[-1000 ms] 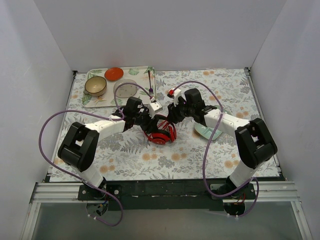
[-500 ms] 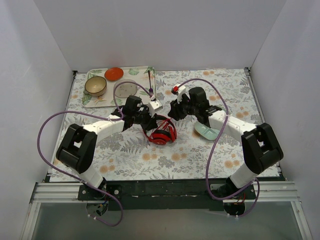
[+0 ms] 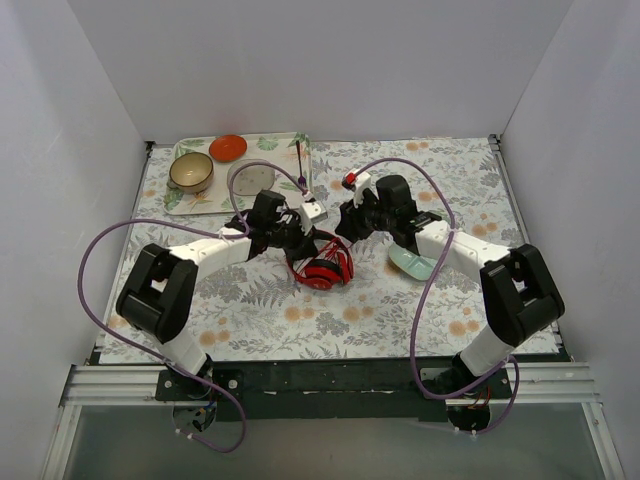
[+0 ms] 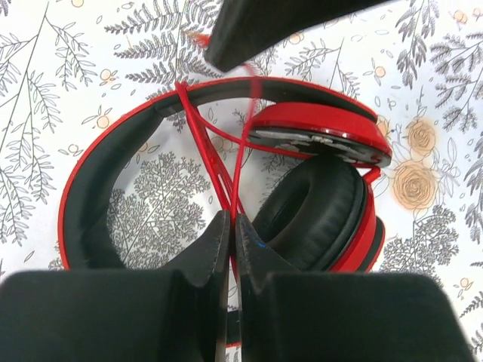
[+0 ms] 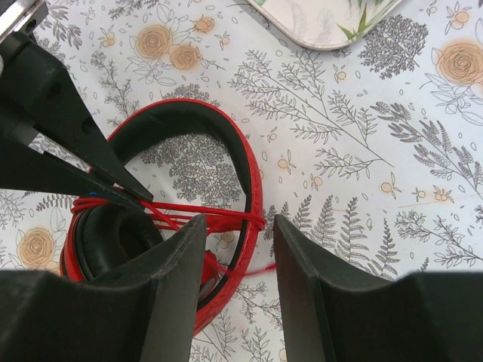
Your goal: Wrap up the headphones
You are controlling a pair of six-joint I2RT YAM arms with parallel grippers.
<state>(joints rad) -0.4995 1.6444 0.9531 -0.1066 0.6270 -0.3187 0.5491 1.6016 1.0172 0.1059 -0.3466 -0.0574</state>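
The red headphones [image 3: 325, 268] lie flat on the floral cloth in the middle, black pads up. In the left wrist view the headband [image 4: 98, 188] curves left, and one round cup [image 4: 317, 134] sits above its ear pad [image 4: 313, 211]. My left gripper [image 3: 307, 242] [image 4: 231, 217] is shut on the thin red cable [image 4: 207, 151], which crosses the headband in several strands. My right gripper [image 3: 345, 230] [image 5: 240, 222] is open, with its jaws either side of the headband [image 5: 249, 173] where the cable [image 5: 219, 217] is wound. A loose cable end [image 5: 260, 269] shows between the jaws.
A floral tray [image 3: 200, 200] at the back left holds a red-orange bowl [image 3: 228, 148], a tan bowl [image 3: 191, 172], a pale plate [image 3: 253, 178] and a utensil [image 3: 300, 158]. A mint dish [image 3: 408, 263] lies under the right forearm. White walls enclose the table.
The right gripper has drawn back slightly toward the far side. The left gripper has shifted a little, and has just closed on the cable. The headphones have stayed in place.
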